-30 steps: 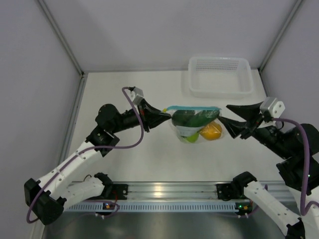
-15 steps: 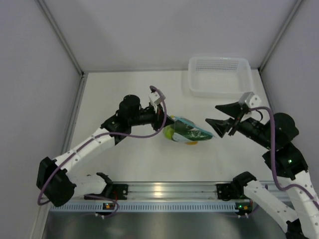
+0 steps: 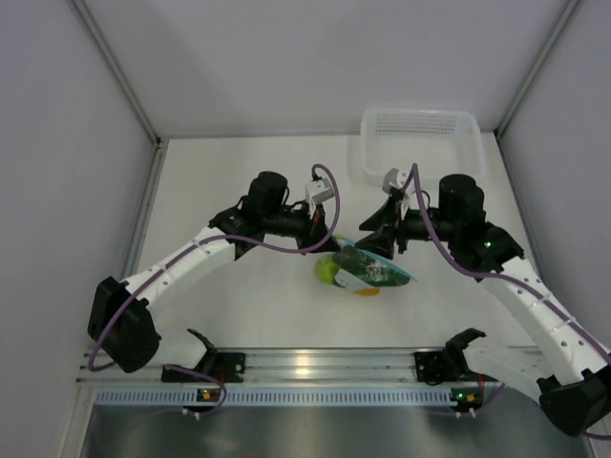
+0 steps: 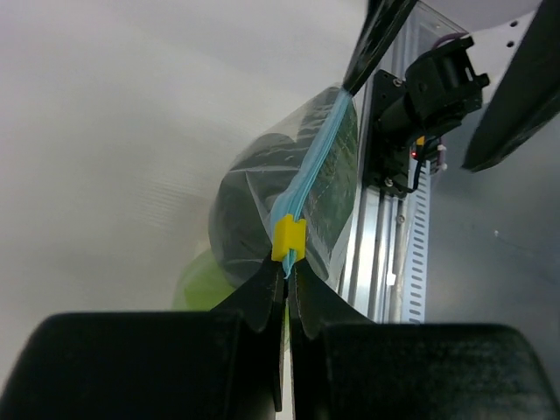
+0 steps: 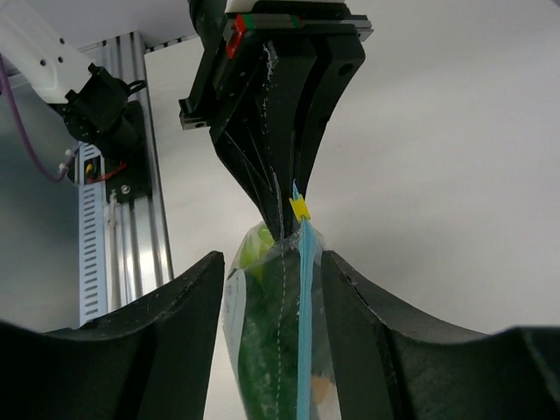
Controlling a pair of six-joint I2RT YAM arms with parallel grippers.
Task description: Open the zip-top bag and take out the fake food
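None of the fake food (image 3: 327,272) is out yet. From above, it sits inside the zip-top bag (image 3: 377,274) at centre frame, between the left gripper (image 3: 330,241), pinched on the bag's left end, and the right gripper (image 3: 375,240). A white basket (image 3: 420,174) stands at upper right.

From the left wrist, the jaws clamp the bag's corner just below a yellow slider (image 4: 289,239). The blue zip strip (image 4: 317,166) looks sealed.

From the right wrist, those jaws stand apart, straddling the clear, crinkly bag. Dark green, lime and orange shapes show through. Opening and emptying both remain, I judge.
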